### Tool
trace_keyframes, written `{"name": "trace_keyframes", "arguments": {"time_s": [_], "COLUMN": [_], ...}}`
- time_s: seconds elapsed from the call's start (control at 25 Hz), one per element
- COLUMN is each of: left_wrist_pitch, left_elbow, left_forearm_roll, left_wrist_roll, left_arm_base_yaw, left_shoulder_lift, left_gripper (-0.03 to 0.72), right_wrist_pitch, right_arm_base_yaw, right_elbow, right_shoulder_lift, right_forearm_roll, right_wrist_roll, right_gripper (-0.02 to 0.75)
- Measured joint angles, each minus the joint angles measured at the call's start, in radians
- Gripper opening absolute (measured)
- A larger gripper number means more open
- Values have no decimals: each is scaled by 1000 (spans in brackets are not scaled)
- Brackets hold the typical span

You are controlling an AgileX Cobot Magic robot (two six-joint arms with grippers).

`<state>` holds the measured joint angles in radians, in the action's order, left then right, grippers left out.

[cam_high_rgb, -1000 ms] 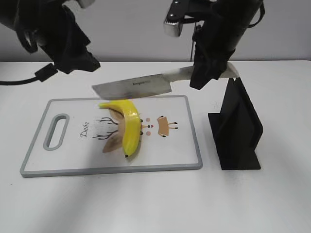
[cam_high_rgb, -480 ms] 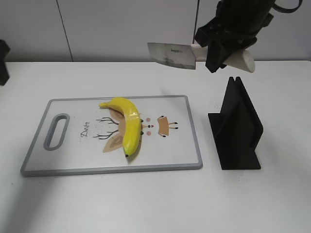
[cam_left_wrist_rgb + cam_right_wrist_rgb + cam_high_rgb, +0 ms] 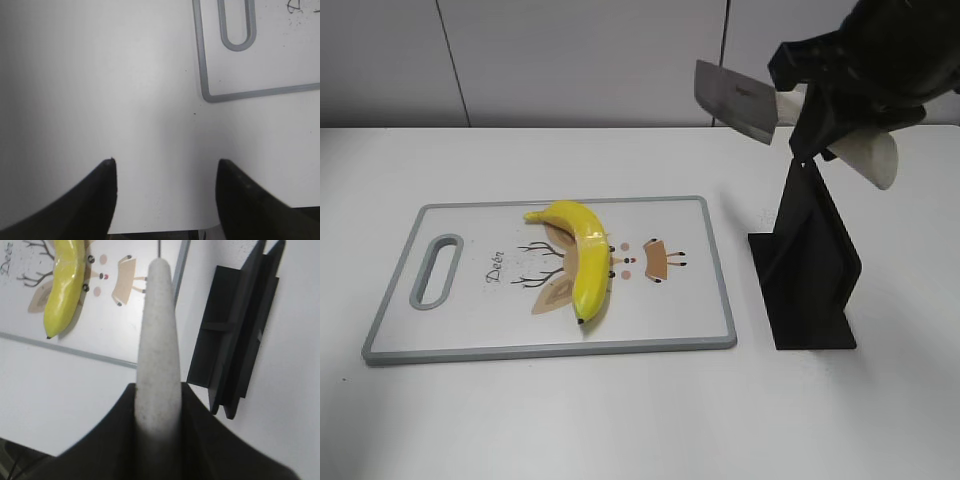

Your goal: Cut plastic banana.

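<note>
A yellow plastic banana (image 3: 584, 258) lies whole on the white cutting board (image 3: 470, 320); it also shows in the right wrist view (image 3: 64, 290). My right gripper (image 3: 820, 110) is shut on the pale handle of a knife (image 3: 735, 100), held high above the black knife stand (image 3: 810, 260), blade pointing left. In the right wrist view the handle (image 3: 157, 340) sits between the jaws (image 3: 157, 405), with the stand (image 3: 240, 335) below to the right. My left gripper (image 3: 162, 167) is open and empty over bare table, left of the board's handle slot (image 3: 237, 25); it is out of the exterior view.
The board has a grey rim (image 3: 725, 290) and a deer drawing under the banana. The black stand stands upright just right of the board. White table (image 3: 620, 420) all round, grey wall behind.
The knife has gone from just above the banana up and to the right, now above the stand. The left arm has left the exterior view.
</note>
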<state>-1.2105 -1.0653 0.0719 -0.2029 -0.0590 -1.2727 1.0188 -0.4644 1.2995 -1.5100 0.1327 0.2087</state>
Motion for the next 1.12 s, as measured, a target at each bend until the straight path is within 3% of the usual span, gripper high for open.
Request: {"name": "trace_keyframes", "arguments": {"time_s": [0.4,0.72,0.88,1.12], "left_wrist_pitch": [102,95,74,41], "left_elbow": [228,428,477,513], "left_forearm_roll": [0,5,5,6], "left_wrist_roll": [0,0,0,0], "left_arm_base_yaw": [0,0,0,0], "left_shoulder_lift": [368,711,892,1112], "left_gripper": [584,579,575,553], "right_wrist_pitch": [-41,-81,-133,-166], "right_arm_base_yaw": [4,90,90,90], "right_elbow": [-135,-214,-219,-219], "right_shoulder_lift": [96,114,115,112], "right_forearm_roll": [-200,-202,-133,-126], "right_wrist_roll": [221,190,129,105], "right_gripper": [168,168,168,168]}}
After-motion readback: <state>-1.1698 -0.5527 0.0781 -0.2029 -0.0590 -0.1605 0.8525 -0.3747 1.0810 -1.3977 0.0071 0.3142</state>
